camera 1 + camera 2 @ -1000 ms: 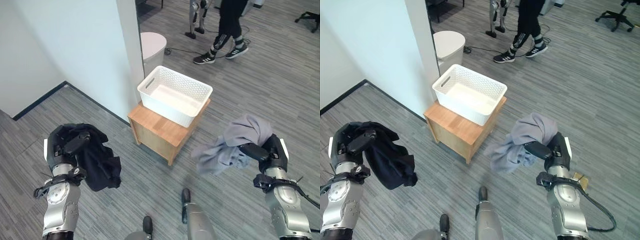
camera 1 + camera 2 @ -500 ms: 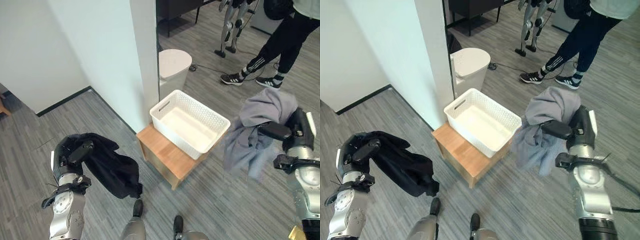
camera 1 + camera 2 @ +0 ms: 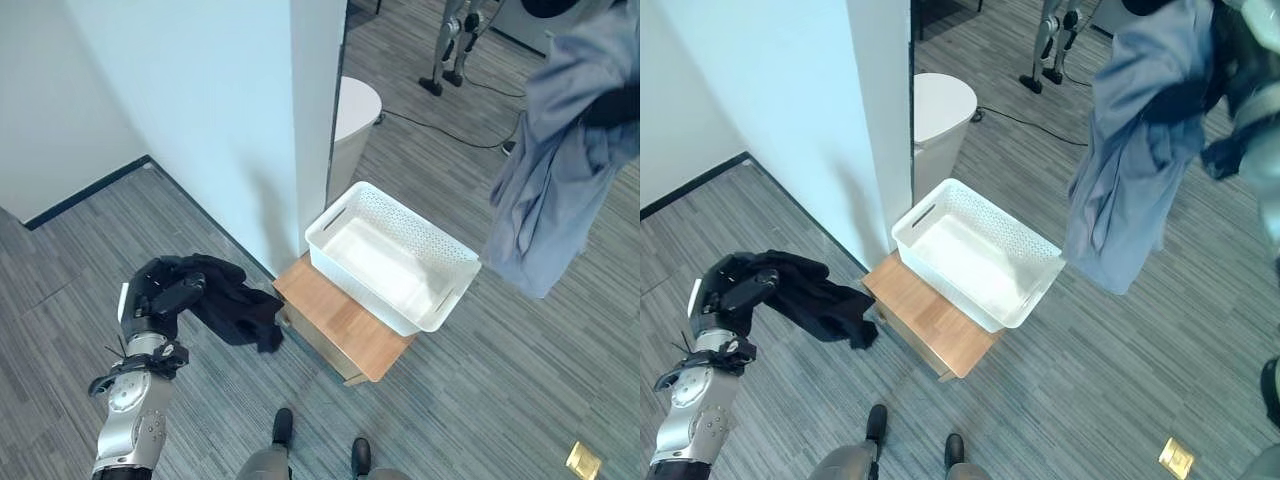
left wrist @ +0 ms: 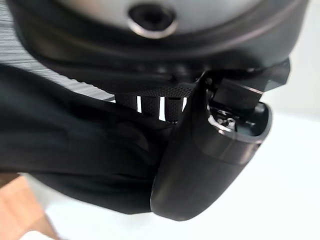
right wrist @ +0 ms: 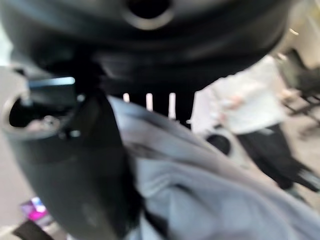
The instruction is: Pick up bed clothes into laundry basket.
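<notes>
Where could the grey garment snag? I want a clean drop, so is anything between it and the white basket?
Nothing visible is. The grey garment hangs from the right hand, above and to the right of the white basket, whose inside lies open on the wooden stand. The left hand holds the black garment off to the left.

No writing, label, number or sign can be read on anything in these views.

Wooden side table (image 3: 340,326) standing on grey floor (image 3: 520,380) | white laundry basket (image 3: 392,255) sitting on top, overhanging its far edge
</notes>
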Available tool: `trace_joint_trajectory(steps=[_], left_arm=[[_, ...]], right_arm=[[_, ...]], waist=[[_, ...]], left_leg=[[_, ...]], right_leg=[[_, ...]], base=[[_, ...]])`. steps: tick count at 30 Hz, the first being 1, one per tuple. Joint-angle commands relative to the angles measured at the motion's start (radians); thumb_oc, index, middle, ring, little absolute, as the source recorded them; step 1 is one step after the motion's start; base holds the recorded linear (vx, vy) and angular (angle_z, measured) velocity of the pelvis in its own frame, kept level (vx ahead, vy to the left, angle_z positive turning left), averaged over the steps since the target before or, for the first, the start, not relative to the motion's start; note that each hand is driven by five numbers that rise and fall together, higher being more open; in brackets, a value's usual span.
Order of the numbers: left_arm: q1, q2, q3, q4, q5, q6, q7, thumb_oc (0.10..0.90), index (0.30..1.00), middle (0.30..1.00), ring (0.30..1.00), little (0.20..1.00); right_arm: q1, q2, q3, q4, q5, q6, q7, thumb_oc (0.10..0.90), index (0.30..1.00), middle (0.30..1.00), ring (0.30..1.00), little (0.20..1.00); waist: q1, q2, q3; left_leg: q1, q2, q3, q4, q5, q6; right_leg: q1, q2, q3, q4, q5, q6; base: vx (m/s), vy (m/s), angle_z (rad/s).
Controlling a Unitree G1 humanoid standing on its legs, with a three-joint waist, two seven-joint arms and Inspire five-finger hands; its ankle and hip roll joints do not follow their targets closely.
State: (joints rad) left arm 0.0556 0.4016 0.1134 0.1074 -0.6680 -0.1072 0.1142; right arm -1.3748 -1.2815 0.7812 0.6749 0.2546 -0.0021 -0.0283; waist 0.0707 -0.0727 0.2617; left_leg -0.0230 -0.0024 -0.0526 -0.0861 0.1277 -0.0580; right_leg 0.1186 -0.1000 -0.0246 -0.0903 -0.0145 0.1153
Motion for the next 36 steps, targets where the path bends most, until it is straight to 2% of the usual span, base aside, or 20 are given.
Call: trace_joint_trajectory(steps=[1, 8, 17, 22, 29, 35, 36], left_arm=[[0.020, 0.118, 0.050, -0.138, -0.020, -0.137, -0.026, 0.400, 0.300, 0.300, 0.300, 0.300], [0.015, 0.121, 0.058, -0.111, -0.014, -0.140, -0.013, 0.400, 0.300, 0.300, 0.300, 0.300], [0.010, 0.115, 0.042, -0.107, -0.001, -0.138, -0.015, 0.400, 0.300, 0.300, 0.300, 0.300], [-0.010, 0.108, 0.024, -0.089, 0.020, -0.137, -0.004, 0.400, 0.300, 0.300, 0.300, 0.300], [-0.033, 0.093, 0.008, -0.070, 0.044, -0.138, 0.005, 0.400, 0.300, 0.300, 0.300, 0.300], [-0.036, 0.088, 0.009, -0.066, 0.053, -0.140, 0.019, 0.400, 0.300, 0.300, 0.300, 0.300], [-0.035, 0.087, 0.015, -0.067, 0.051, -0.143, 0.024, 0.400, 0.300, 0.300, 0.300, 0.300]], right_arm=[[-0.221, -0.012, 0.091, 0.033, -0.048, -0.055, -0.060, 0.400, 0.300, 0.300, 0.300, 0.300], [-0.302, 0.002, 0.176, 0.003, -0.113, -0.051, -0.061, 0.400, 0.300, 0.300, 0.300, 0.300], [-0.331, 0.027, 0.249, -0.006, -0.205, -0.040, -0.034, 0.400, 0.300, 0.300, 0.300, 0.300], [-0.314, 0.044, 0.278, -0.099, -0.328, -0.035, -0.010, 0.400, 0.300, 0.300, 0.300, 0.300], [-0.162, 0.035, 0.188, -0.236, -0.423, -0.032, 0.025, 0.400, 0.300, 0.300, 0.300, 0.300], [0.041, 0.093, 0.078, -0.288, -0.475, -0.032, 0.072, 0.400, 0.300, 0.300, 0.300, 0.300], [0.111, 0.125, 0.044, -0.266, -0.496, -0.019, 0.086, 0.400, 0.300, 0.300, 0.300, 0.300]], waist=[[0.020, -0.085, -0.120], [0.029, -0.109, -0.112], [0.036, -0.129, -0.101], [0.038, -0.137, -0.090], [0.037, -0.134, -0.076], [0.045, -0.130, -0.043], [0.047, -0.124, -0.031]], left_leg=[[-0.006, 0.031, 0.032, 0.007, -0.109, -0.022], [-0.013, 0.024, 0.025, 0.007, -0.112, -0.016], [-0.015, 0.024, 0.023, 0.007, -0.114, -0.011], [-0.016, 0.023, 0.024, 0.008, -0.115, -0.006], [-0.022, 0.020, 0.029, 0.010, -0.116, -0.004], [-0.031, 0.018, 0.039, 0.012, -0.112, -0.001], [-0.034, 0.017, 0.041, 0.012, -0.110, 0.001]], right_leg=[[-0.073, -0.106, -0.007, 0.054, 0.005, 0.094], [-0.082, -0.112, -0.011, 0.061, 0.019, 0.101], [-0.096, -0.110, -0.006, 0.068, 0.032, 0.102], [-0.104, -0.110, -0.003, 0.072, 0.039, 0.103], [-0.111, -0.115, -0.011, 0.074, 0.039, 0.101], [-0.133, -0.114, -0.003, 0.076, 0.047, 0.101], [-0.138, -0.115, 0.002, 0.078, 0.050, 0.102]], base=[[0.00, 0.040, 0.04], [-0.01, 0.027, 0.06], [-0.01, 0.006, 0.02], [-0.02, 0.006, -0.01], [-0.01, 0.005, 0.00], [-0.05, 0.008, -0.03], [-0.04, 0.017, -0.10]])
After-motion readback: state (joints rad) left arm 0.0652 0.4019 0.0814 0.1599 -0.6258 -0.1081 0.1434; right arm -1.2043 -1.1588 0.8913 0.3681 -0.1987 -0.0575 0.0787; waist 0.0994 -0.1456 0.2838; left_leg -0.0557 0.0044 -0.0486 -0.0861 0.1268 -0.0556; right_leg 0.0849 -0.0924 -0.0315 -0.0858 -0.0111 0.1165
